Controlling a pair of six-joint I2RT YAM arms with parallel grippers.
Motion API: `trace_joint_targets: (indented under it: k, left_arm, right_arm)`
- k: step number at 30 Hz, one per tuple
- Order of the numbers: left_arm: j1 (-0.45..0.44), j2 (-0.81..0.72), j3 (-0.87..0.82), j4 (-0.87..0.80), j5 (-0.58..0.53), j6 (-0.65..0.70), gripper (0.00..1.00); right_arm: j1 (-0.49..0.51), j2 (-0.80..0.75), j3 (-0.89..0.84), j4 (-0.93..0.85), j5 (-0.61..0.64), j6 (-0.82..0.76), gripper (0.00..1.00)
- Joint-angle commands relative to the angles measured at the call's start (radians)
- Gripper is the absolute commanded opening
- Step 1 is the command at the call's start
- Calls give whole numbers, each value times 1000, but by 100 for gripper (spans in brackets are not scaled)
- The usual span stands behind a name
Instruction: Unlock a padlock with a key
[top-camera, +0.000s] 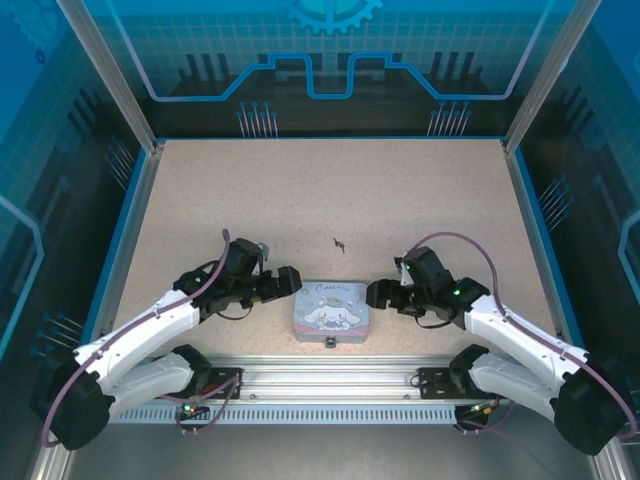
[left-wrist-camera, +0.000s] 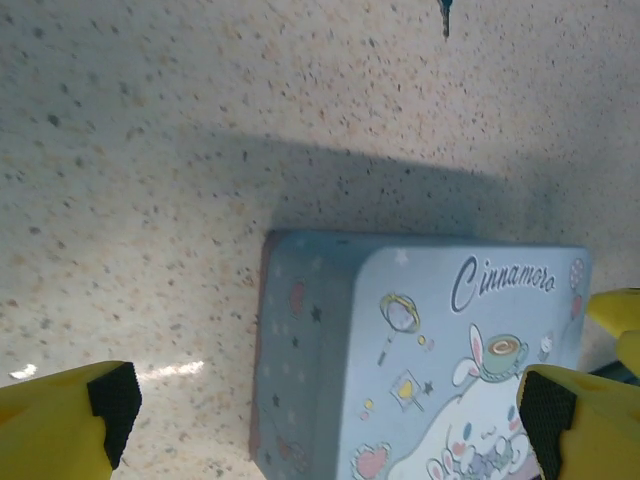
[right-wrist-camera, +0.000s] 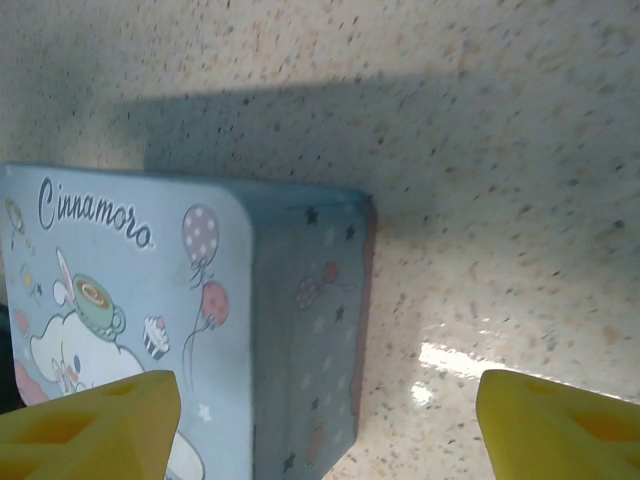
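Closest to you, the pale blue cartoon tin (top-camera: 333, 310) lies flat on the tabletop (top-camera: 300, 190), near its front edge and between your two grippers. The padlock (top-camera: 331, 343) sits at the middle of the tin's near side. It is a small dark lump against the rim, too small to tell whether its loop is closed.

Your left gripper (top-camera: 291, 281) lies just beside the tin's left end. Its yellow fingers (left-wrist-camera: 60, 420) are spread wide apart, and from the wrist you see the tin's left wall and lid between them, not clamped. Your right gripper (top-camera: 377, 294) is just beside the tin's right end. Its fingers (right-wrist-camera: 90, 425) also stand apart, with the tin's right wall between them and bare tabletop next to the outer finger.

Farther out, beyond the tin's far edge and well apart from both grippers, the key (top-camera: 340, 243) lies alone on the speckled surface, a thin dark sliver.
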Motion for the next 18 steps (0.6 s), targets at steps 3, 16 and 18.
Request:
trace_joint_targets:
  k: [3,16,18]
  left_arm:
    - [-73,10,-37,76,-2,-96,99]
    - [-131,128,-42,238,-30,-190,99]
    - [-104,134,-37,243,-26,-197,99]
  right_arm:
    - [63,23,18,-6,7,53,76]
    - [141,239,109,152,-47,53,45]
    - [142,286,147,160,-53,40,43]
